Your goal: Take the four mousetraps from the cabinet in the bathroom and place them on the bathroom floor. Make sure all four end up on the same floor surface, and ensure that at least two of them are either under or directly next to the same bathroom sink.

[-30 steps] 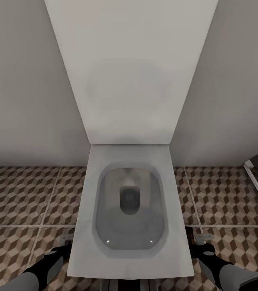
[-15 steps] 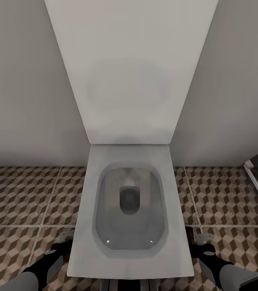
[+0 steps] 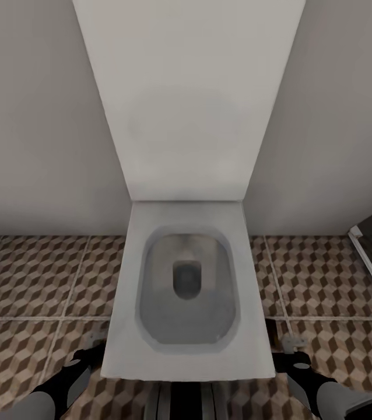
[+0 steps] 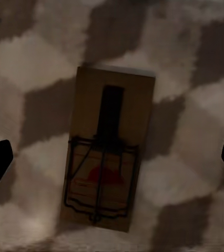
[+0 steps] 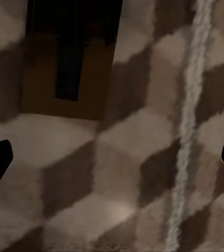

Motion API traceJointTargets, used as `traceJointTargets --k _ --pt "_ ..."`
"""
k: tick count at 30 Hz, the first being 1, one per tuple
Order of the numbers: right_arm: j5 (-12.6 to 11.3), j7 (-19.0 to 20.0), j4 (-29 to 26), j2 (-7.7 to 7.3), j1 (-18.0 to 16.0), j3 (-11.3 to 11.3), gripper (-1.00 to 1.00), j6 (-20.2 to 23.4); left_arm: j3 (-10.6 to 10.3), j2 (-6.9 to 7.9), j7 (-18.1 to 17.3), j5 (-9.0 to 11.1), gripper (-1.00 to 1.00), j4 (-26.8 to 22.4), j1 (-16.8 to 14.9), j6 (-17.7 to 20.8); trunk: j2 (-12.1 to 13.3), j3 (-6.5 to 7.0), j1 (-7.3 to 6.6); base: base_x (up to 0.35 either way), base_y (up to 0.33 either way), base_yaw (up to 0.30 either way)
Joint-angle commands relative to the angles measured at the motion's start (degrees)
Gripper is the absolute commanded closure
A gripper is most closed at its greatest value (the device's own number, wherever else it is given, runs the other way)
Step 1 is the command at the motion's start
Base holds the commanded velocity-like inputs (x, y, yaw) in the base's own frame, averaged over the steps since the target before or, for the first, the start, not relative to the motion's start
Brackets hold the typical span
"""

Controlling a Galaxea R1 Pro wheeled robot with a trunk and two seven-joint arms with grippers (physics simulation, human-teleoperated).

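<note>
I'm looking down on a white toilet [image 3: 189, 280], bowl open with only water in it. The cube-patterned bathroom floor [image 3: 34, 280] spreads to either side. My left gripper [image 3: 95, 344] sits at 7 o'clock of the bowl, my right gripper [image 3: 282, 344] at 5 o'clock. Both have fingers spread wide, holding nothing. Beneath the left gripper [image 4: 112, 163] one mousetrap [image 4: 109, 152] lies flat on the tiles; beneath the right gripper [image 5: 112, 163] another mousetrap [image 5: 70, 63] lies just beside a grout line [image 5: 188, 126].
</note>
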Motion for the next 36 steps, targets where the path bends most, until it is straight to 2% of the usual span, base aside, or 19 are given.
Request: traceJointTargets --k 1,36 --pt "-0.6 -0.1 0.1 0.01 0.0 0.5 -1.0 -0.2 -0.5 0.04 0.3 0.4 -1.0 0.0 0.0 -0.2 0.0 -0.03 -0.04 -0.282 0.0 0.0" --pt "-0.5 0.0 0.1 -0.05 0.0 0.6 -1.0 -0.1 -0.8 -0.01 0.3 0.5 -1.0 0.0 0.0 -0.2 0.0 -0.03 -0.04 -0.338 0.0 0.0"
